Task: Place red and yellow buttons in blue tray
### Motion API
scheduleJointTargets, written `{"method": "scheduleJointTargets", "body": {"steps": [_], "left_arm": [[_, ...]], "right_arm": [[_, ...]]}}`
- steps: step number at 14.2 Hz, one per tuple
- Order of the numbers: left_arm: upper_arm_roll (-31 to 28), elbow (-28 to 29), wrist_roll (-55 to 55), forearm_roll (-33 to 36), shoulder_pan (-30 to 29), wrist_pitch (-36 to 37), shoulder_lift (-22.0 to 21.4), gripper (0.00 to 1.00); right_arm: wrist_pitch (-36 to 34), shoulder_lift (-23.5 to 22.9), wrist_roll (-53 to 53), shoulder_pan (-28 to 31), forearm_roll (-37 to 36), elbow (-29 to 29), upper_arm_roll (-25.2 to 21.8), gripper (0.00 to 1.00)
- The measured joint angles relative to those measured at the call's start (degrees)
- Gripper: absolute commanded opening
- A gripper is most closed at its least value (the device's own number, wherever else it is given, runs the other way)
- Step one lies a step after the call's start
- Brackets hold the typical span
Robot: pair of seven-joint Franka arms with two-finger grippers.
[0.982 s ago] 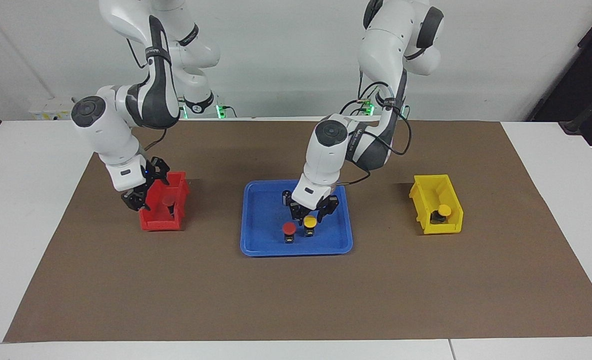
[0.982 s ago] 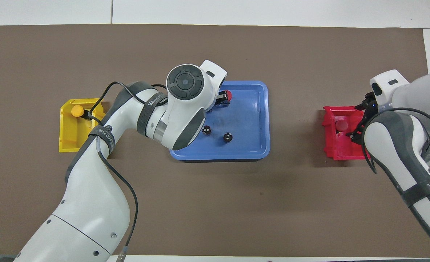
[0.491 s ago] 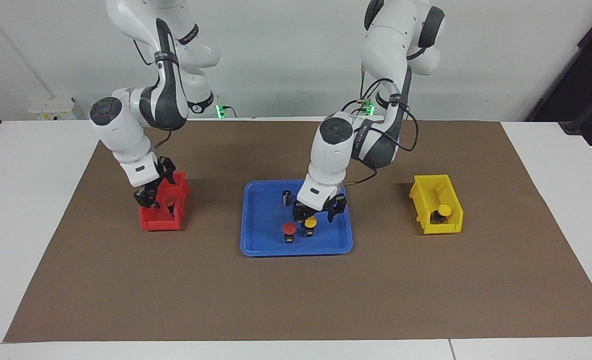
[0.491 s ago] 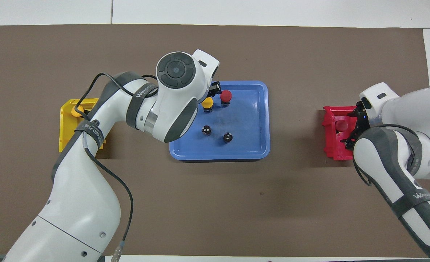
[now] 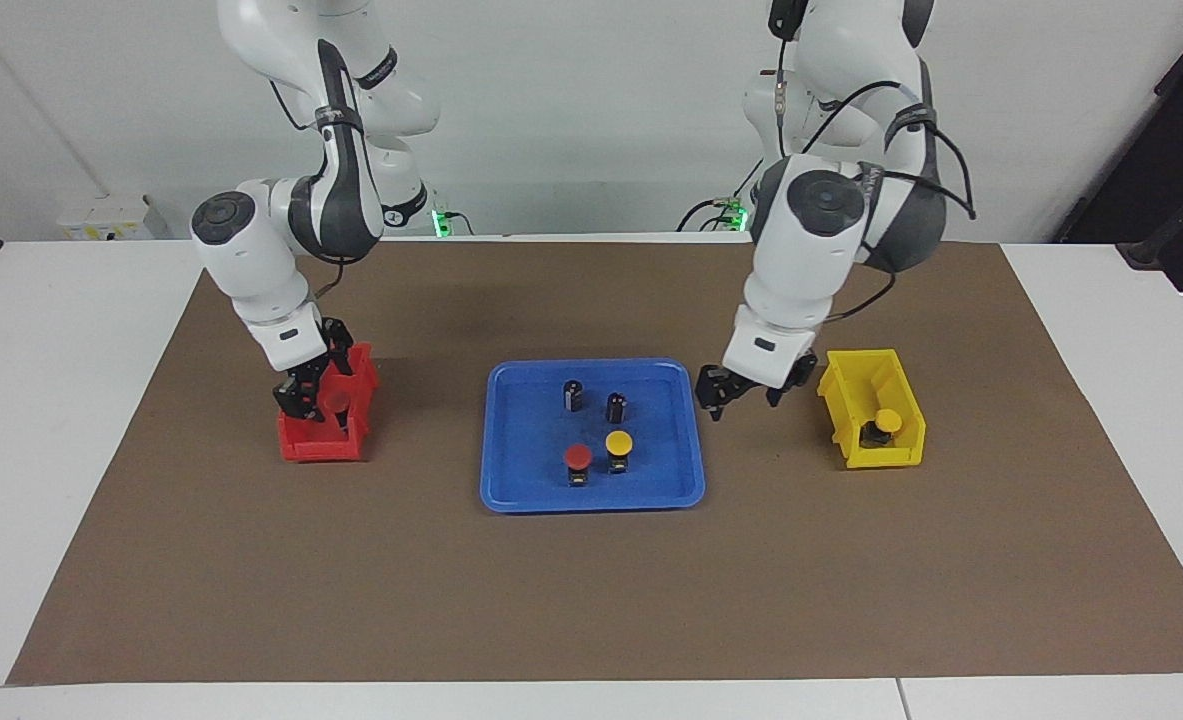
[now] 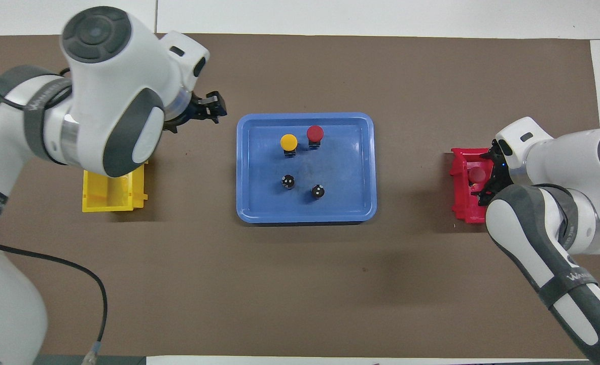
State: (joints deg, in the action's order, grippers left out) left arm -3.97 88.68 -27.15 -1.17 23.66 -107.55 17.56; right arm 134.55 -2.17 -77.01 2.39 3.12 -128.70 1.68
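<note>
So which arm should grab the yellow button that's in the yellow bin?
Probably the left arm. Its tool is in the air between the tray and the yellow bin, where that button sits. The right tool is busy at the red bin.

A dark strap point(image 6: 576, 278) around the right arm's forearm carries pale lettering in the overhead view; "WAN" is legible at its start, the remainder is cut short. The matching strap point(image 6: 38, 94) on the left arm bears lettering too small to make out.
</note>
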Motion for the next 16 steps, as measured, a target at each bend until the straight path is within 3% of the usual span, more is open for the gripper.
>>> {"method": "scheduleJointTargets", "body": {"steps": [2, 6, 9, 16], "left_arm": [[-0.09, 4.28, 7.18, 0.01, -5.21, -1.82, -1.57, 0.87], [-0.08, 16.15, 17.01, 0.00, -12.73, -13.41, -4.17, 0.84], [0.01, 21.08, 18.21, 0.00, -13.64, -16.66, -6.38, 0.82], [0.03, 25.73, 20.37, 0.00, -15.67, -21.62, -8.05, 0.78]], "right_arm": [[0.29, -0.33, -0.02, -0.04, 0.00, -0.21, 0.01, 0.93], [0.31, -0.55, -0.02, 0.08, 0.00, -0.28, -0.06, 0.93], [0.31, -0.55, -0.17, 0.21, 0.00, -0.35, -0.11, 0.85], [0.31, -0.55, -0.47, 0.23, 0.00, -0.43, -0.18, 0.57]]}}
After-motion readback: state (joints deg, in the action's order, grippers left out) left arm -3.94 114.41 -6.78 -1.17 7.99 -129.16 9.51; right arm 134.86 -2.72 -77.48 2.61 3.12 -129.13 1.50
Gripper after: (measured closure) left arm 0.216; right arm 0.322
